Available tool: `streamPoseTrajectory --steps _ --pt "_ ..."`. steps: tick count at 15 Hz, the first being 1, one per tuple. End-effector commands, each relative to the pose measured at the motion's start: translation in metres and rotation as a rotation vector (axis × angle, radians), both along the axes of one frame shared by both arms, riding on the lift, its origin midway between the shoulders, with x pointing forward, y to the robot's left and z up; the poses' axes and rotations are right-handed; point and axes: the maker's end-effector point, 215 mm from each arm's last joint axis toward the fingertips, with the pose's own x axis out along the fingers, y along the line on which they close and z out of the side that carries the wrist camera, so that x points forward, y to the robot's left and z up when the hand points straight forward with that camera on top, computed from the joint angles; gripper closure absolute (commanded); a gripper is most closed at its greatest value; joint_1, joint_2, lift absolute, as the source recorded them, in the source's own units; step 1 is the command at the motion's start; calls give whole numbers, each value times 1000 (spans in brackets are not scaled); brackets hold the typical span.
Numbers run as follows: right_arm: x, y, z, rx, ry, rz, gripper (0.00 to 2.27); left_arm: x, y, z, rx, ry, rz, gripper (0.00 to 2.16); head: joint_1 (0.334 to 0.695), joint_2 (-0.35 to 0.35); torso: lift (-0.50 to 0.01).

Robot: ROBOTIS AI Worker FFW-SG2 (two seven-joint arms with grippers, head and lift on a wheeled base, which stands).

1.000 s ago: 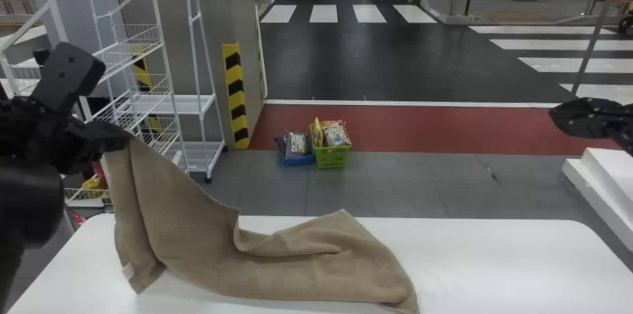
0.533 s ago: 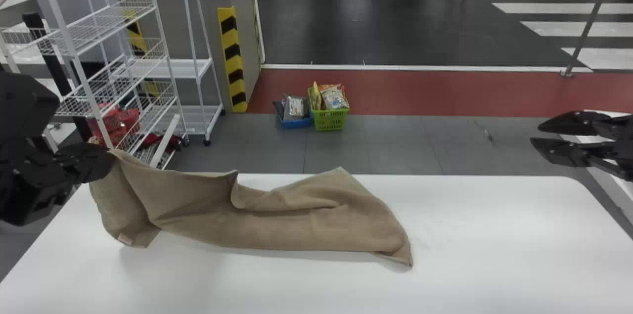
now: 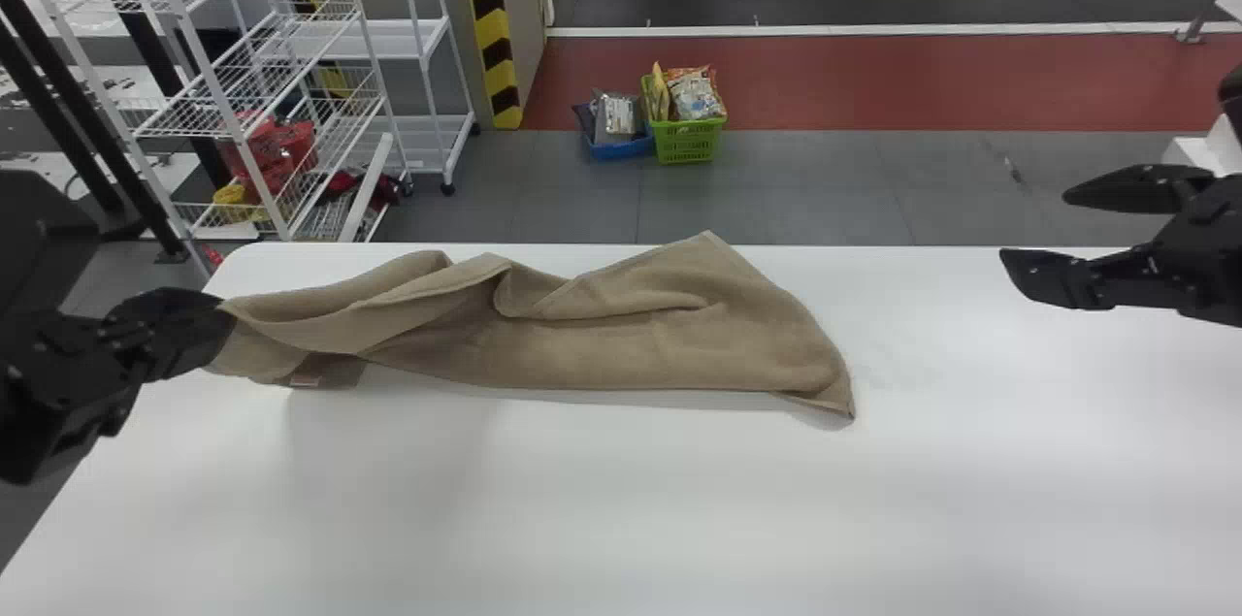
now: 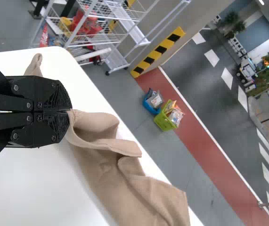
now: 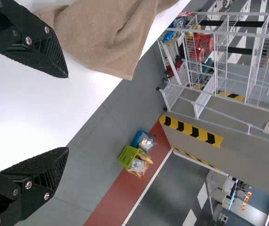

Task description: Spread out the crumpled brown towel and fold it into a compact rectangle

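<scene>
Left fingers clamp the towel at nine o'clock, seemingly mid-spread; right fingers, parted at three, need a corner.

soft matt cloth towel, smooth glossy table

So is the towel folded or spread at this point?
Neither: the towel lies bunched in uneven folds across the table, one end pinched in the left gripper.

A green basket of packets adjoins a blue bin on the floor; a white wire rack stands farther left.
</scene>
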Motion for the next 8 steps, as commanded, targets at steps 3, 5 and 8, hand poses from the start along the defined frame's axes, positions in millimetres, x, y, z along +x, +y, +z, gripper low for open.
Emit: streamPoseTrajectory --steps 3,5,8 --pt "-7 27 -17 1 35 26 259 -53 -16 -55 14 110 -30 1791 695 124 -127" --pt "-10 51 -27 15 58 44 232 -68 -19 -86 4 184 -39 1791 695 132 -127" --pt "0 83 -27 26 38 32 127 -71 -31 -113 19 236 -94 1791 695 163 -127"
